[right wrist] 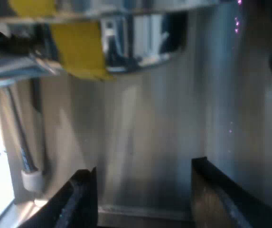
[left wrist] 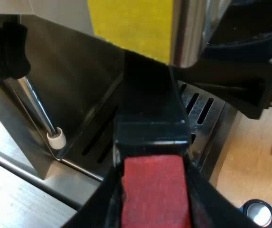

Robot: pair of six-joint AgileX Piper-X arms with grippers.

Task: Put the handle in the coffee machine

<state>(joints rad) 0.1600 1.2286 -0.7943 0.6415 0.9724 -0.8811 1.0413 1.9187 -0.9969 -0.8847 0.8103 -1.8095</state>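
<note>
Currently I'm seeing the left gripper pinching the handle at its red end. The black fingers are pressing on both sides of the red block, with no gap showing. The dark handle is running straight away from the fingers toward the espresso machine. Its far end is sitting right under the chrome head at the machine's front. The joint itself is hidden, so I can't tell whether it's seated or locked.

The handle is hanging over the slotted drip tray, not touching it as far as I can make out. A yellow patch is sitting on the machine just beside the chrome head. The steam wand is angling down, with a black ribbed grip at its upper end. Its white tip is ending close to the tray's corner, apart from the handle. A small round blue-rimmed thing is lying on the wooden surface near the tray.

The right gripper is facing the machine's steel back wall below the chrome head. Its fingers are spread wide, with nothing between them. The wand's white tip is hanging just beside one of those fingers.
</note>
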